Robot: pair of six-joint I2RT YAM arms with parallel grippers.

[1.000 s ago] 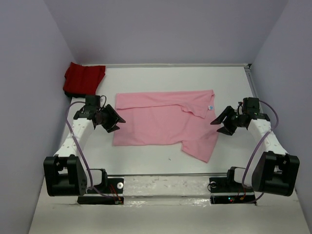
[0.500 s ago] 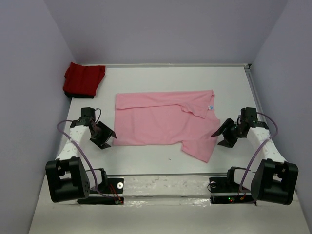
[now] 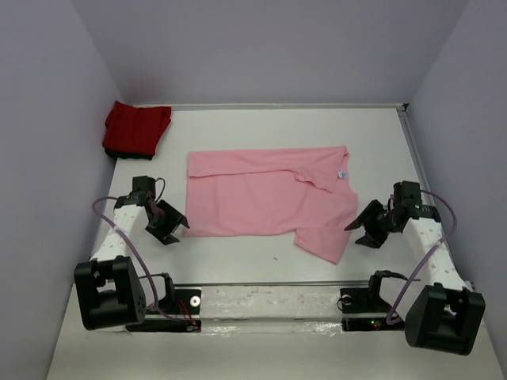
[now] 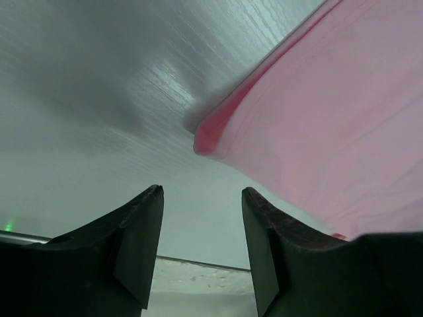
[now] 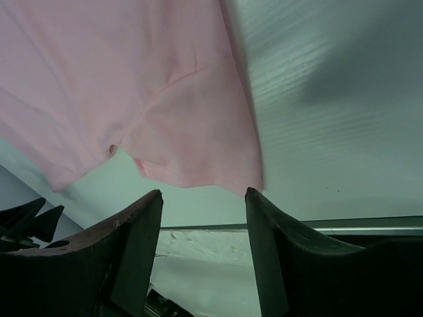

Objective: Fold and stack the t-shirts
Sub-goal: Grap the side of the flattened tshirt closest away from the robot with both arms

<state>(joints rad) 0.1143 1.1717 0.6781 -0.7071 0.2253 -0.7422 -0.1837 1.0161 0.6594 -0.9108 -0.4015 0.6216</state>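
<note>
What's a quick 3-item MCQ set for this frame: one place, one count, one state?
1. Where is the red shirt?
A) on the pink shirt
B) at the near edge
C) in the far-left corner of the table

2. How many shirts are in view?
A) one
B) two
C) three

3. What state is the pink shirt in?
A) lying on the table, gripped by no jaws
B) lifted off the table
C) stacked on the red shirt

Answers:
1 C: it sits folded by the far-left wall, apart from the pink one.
2 B: one red, one pink.
3 A: both wrist views show open jaws with nothing between them.
</note>
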